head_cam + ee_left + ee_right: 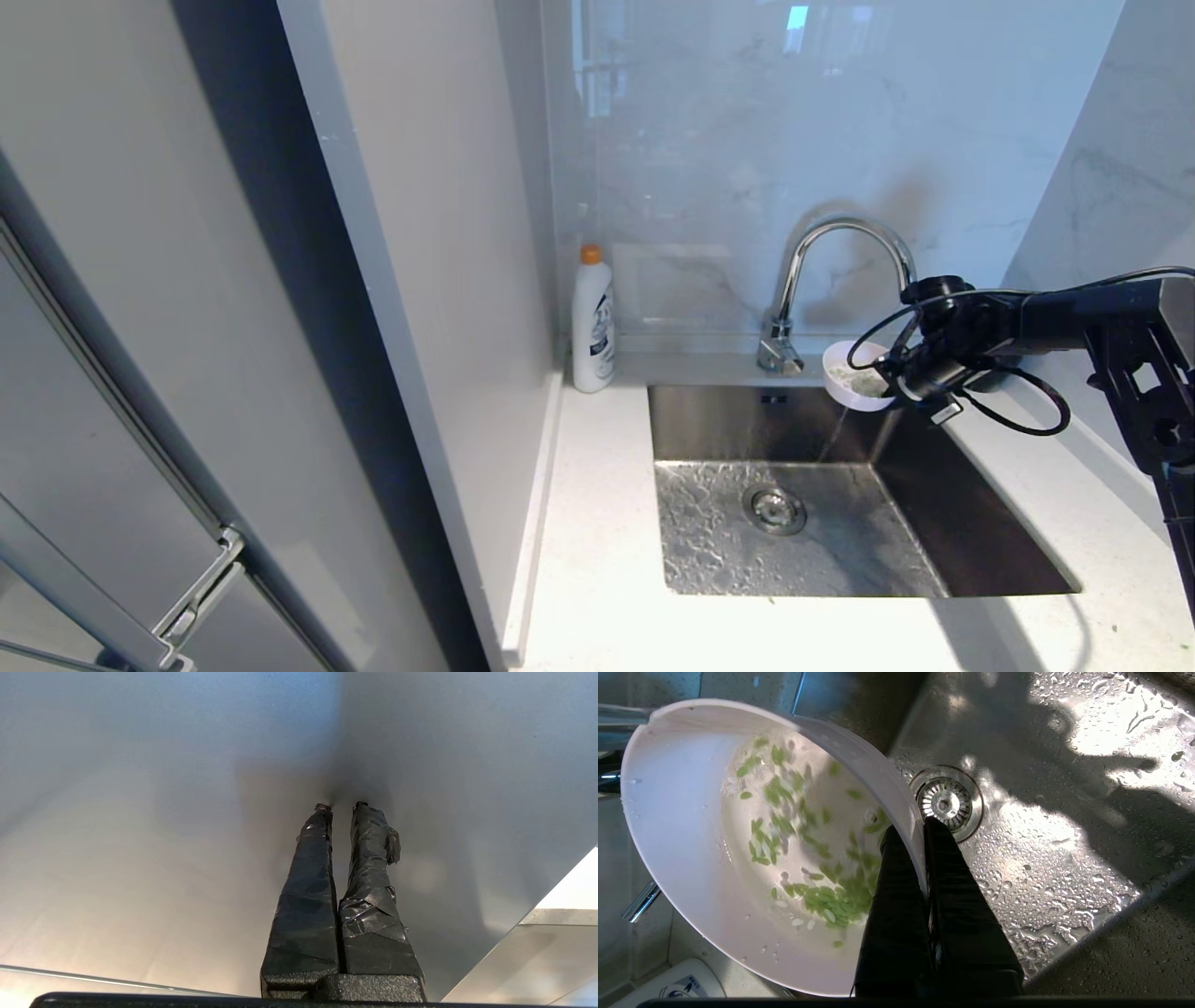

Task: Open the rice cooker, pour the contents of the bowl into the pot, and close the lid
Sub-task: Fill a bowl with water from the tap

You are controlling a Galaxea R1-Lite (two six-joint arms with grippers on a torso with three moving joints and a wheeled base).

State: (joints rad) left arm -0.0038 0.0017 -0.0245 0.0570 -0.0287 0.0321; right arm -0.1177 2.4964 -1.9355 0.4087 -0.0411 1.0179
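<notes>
A white worktop holds a wet steel sink. At its back right corner the right gripper pinches the tilted bowl by its rim; grains could slide into the drain. The left gripper is closed, empty. No rice cooker is visible.

We see a home kitchen — steel sink, curved tap, dish-soap bottle against a marble splashback.

White bowl flecked with green and pale grains. Steel sink silver, beaded with droplets. Detergent bottle white, orange-capped, dark label. Tap chrome. Worktop white, speckled. Backsplash pale marble-veined. Right pincer black; left pincer wrapped in black tape.
</notes>
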